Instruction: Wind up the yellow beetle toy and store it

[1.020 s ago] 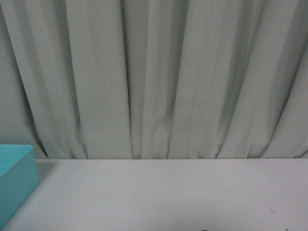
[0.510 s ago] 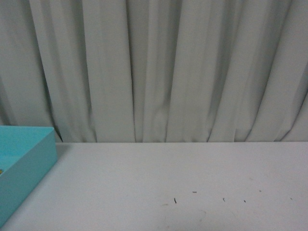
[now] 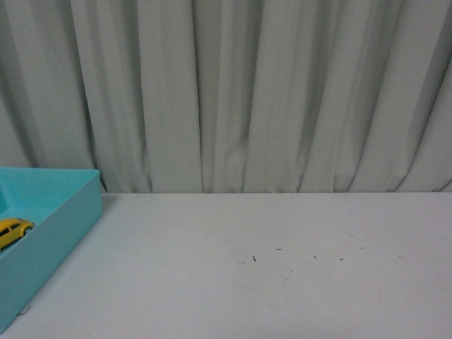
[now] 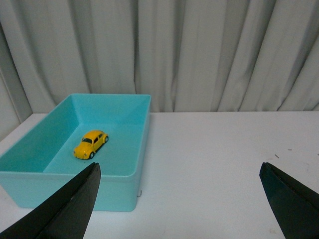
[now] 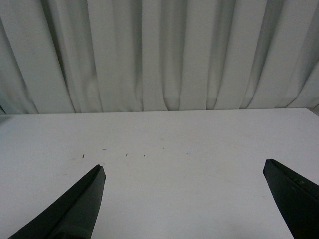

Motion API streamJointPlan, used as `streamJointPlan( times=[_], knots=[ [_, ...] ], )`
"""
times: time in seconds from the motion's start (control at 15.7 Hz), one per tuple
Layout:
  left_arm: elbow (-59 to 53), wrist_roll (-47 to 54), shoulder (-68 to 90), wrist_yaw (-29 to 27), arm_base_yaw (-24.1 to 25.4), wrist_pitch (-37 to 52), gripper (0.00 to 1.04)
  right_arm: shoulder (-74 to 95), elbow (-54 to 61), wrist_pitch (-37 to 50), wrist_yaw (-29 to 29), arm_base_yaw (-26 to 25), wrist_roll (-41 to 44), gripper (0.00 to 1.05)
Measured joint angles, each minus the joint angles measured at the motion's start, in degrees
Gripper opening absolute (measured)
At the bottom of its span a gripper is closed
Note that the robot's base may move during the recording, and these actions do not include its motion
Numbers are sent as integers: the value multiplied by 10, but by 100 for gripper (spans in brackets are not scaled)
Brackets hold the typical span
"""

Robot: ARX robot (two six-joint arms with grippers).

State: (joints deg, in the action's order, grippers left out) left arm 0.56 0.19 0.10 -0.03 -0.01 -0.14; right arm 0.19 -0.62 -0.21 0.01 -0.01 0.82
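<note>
The beetle (image 4: 90,144) sits on the floor of the teal box (image 4: 127,184), at the surface's (image 4: 219,164) left end. Both arms' jaws are spread wide, holding nothing, above the surface.

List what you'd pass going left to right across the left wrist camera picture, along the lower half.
Left claw fingertip → yellow beetle toy inside the teal box → bare white table → the claw's other fingertip.
</note>
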Motion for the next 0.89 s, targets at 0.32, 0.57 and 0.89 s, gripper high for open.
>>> streamJointPlan(
  times=[0.32, 0.57, 0.89],
  knots=[
    [0, 0, 0, 0, 0, 0, 98, 0, 0, 0, 0, 0, 0, 98],
    [0, 0, 0, 0, 0, 0, 98, 0, 0, 1, 0, 0, 0, 98],
    [0, 0, 0, 0, 0, 0, 98, 0, 0, 0, 0, 0, 0, 98]
  ],
)
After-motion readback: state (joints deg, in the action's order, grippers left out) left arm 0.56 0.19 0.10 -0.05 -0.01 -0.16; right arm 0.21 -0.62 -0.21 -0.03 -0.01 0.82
